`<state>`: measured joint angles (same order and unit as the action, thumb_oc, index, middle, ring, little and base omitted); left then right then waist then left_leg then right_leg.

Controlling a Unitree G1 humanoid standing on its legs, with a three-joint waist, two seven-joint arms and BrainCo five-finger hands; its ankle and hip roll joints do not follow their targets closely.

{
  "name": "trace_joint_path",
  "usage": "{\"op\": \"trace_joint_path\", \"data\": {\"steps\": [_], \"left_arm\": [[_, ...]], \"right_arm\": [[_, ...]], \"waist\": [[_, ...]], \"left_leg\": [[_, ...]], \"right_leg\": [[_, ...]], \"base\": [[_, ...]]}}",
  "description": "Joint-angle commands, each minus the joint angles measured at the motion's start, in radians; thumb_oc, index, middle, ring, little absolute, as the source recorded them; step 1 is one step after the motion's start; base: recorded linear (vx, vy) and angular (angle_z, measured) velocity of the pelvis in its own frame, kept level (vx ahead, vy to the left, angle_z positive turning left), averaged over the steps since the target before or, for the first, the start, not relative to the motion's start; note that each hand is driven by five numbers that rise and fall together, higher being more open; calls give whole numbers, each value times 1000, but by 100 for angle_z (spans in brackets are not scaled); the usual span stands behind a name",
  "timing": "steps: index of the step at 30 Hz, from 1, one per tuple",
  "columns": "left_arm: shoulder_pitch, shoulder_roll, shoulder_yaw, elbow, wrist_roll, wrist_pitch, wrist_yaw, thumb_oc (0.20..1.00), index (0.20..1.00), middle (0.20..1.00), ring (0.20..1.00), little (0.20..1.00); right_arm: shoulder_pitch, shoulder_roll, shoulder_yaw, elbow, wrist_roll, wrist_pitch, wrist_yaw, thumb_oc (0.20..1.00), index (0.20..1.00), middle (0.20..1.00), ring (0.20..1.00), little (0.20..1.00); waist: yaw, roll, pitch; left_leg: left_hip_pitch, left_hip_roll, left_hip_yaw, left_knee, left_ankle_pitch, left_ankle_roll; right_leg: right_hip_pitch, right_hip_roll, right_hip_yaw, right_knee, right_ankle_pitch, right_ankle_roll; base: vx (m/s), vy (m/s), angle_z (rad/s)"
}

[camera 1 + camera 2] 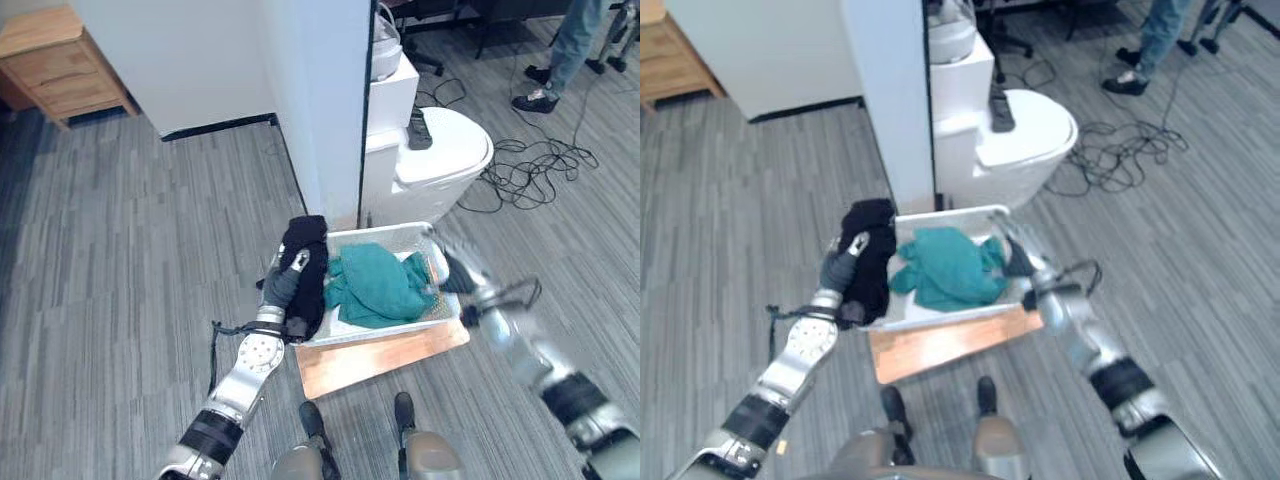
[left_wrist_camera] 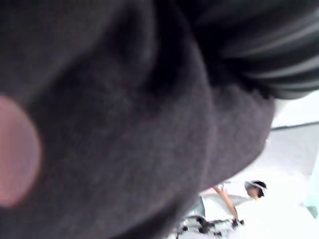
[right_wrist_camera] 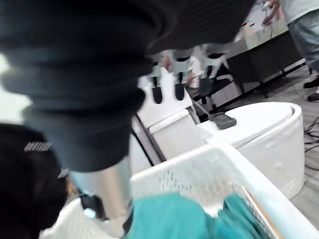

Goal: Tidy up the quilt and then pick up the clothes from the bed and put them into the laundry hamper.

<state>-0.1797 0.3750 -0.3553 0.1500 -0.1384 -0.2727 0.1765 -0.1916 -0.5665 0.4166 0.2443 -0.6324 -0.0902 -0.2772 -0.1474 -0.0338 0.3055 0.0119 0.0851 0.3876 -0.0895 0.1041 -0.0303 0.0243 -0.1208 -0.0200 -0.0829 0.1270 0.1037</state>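
The left hand [image 1: 288, 278] pinched black clothes [image 1: 305, 262] over the hamper [image 1: 385, 328] rim for dropping in, right hand [image 1: 1018, 252] fingers loosely spread.

White perforated plastic hamper [image 1: 390, 235] w/ soft teal cloth [image 1: 378, 285], matt black cloth [image 1: 308, 262]; wood-look board [image 1: 380, 362], glossy.

Hidden or unclear — my left hand [image 1: 291, 272]: fingers buried in the black garment [image 1: 305, 265], grip unreadable. Right hand [image 1: 462, 270]: blurred over the hamper [image 1: 385, 236] rim. Person [image 1: 575, 40] by the cables — cut off at the top edge.
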Motion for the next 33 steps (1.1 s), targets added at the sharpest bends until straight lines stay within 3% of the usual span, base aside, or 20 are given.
{"op": "trace_joint_path", "data": {"steps": [1, 2, 4, 5, 12, 13, 14, 15, 16, 19, 22, 27, 33], "left_arm": [[-180, 95, 45, -140, -98, -37, -71, 200, 200, 200, 200, 200], [-59, 178, 96, -180, -129, -56, -132, 200, 200, 200, 200, 200], [-51, 186, 101, -159, -124, -65, -127, 200, 200, 200, 200, 200], [-55, 179, 86, -117, -80, -60, -100, 200, 200, 200, 200, 200], [-138, 106, 77, 100, 142, 45, 36, 200, 200, 200, 200, 200], [-158, 94, 75, 150, 157, 58, 51, 269, 269, 269, 269, 269], [-176, 83, 73, 200, 172, 67, 62, 777, 777, 777, 777, 777], [-176, 83, 73, 200, 172, 67, 62, 777, 777, 777, 777, 777], [-191, 76, 70, 237, 180, 81, 72, 1000, 1000, 1000, 1000, 1000], [-274, 64, 67, 416, 205, 108, 132, 1000, 1000, 1000, 1000, 1000], [-291, 65, 79, 450, 186, 99, 156, 1000, 1000, 1000, 1000, 1000], [-256, 77, 108, 425, 145, 68, 168, 1000, 1000, 1000, 1000, 1000], [-100, 95, 192, 345, 36, 14, 182, 1000, 1000, 1000, 1000, 1000]], "right_arm": [[1, -87, -70, -49, -21, -49, 4, 1000, 1000, 1000, 1000, 1000], [119, -108, -120, -47, -25, -63, 15, 1000, 1000, 1000, 1000, 1000], [143, -97, -114, -52, -18, -75, 28, 1000, 1000, 1000, 1000, 1000], [157, -93, -100, -32, -8, -81, 41, 1000, 1000, 1000, 1000, 1000], [172, -51, -89, 56, 10, -65, 18, 1000, 1000, 1000, 1000, 1000], [172, -44, -78, 74, 18, -63, 16, 1000, 1000, 1000, 1000, 1000], [172, -38, -70, 90, 22, -62, 12, 1000, 1000, 1000, 1000, 1000], [172, -38, -70, 90, 22, -62, 12, 1000, 1000, 1000, 1000, 1000], [171, -29, -61, 108, 31, -59, 11, 1000, 1000, 1000, 1000, 1000], [153, 7, 0, 203, 49, -46, -8, 1000, 1000, 1000, 1000, 1000], [143, 23, 24, 229, 48, -44, -23, 1000, 1000, 1000, 1000, 1000], [151, 40, 45, 244, 56, -56, -27, 1000, 1000, 1000, 1000, 1000], [167, 77, 60, 321, 100, -56, -22, 1000, 1000, 1000, 1000, 1000]], "waist": [[-33, 56, -40], [-49, 57, -40], [-66, 51, -40], [-94, 46, -38], [-130, 24, -18], [-134, 19, -15], [-137, 17, -15], [-137, 17, -15], [-139, 14, -11], [-138, 13, 4], [-132, 16, 8], [-116, 22, 6], [-72, 38, -15]], "left_leg": [[83, 89, 14, 2, -60, -96], [89, 86, 21, 2, -63, -98], [93, 84, 34, 2, -66, -98], [98, 85, 60, 2, -69, -98], [64, 92, 97, 2, -58, -103], [55, 94, 98, 2, -54, -104], [46, 96, 97, 2, -53, -105], [45, 96, 97, 2, -53, -105], [37, 97, 97, 2, -50, -105], [-9, 95, 94, 2, -39, -109], [-22, 94, 93, 2, -35, -112], [-10, 102, 91, 2, -34, -116], [38, 109, 64, 2, -40, -118]], "right_leg": [[-4, -36, 11, -4, -112, 52], [-5, -38, 16, -4, -110, 59], [-10, -38, 27, -4, -107, 63], [-27, -35, 51, -4, -97, 69], [-109, -23, 91, -3, -67, 76], [-120, -22, 92, -1, -64, 76], [-132, -22, 92, 1, -62, 75], [-132, -22, 92, 1, -62, 75], [-142, -22, 94, 2, -58, 74], [-183, -24, 92, 4, -45, 75], [-191, -25, 87, 1, -43, 78], [-177, -23, 78, -1, -51, 73], [-102, -20, 47, -1, -77, 56]], "base": [[7, 32, -36], [-21, -3, -34], [-10, 26, -27], [-3, 39, -25], [-27, -5, -46], [-2, -26, -24], [-2, -26, -20], [-3, -21, -16], [-21, -33, -8], [-23, -33, 0], [-8, -21, 6], [3, -4, 1], [45, -12, 11]]}}
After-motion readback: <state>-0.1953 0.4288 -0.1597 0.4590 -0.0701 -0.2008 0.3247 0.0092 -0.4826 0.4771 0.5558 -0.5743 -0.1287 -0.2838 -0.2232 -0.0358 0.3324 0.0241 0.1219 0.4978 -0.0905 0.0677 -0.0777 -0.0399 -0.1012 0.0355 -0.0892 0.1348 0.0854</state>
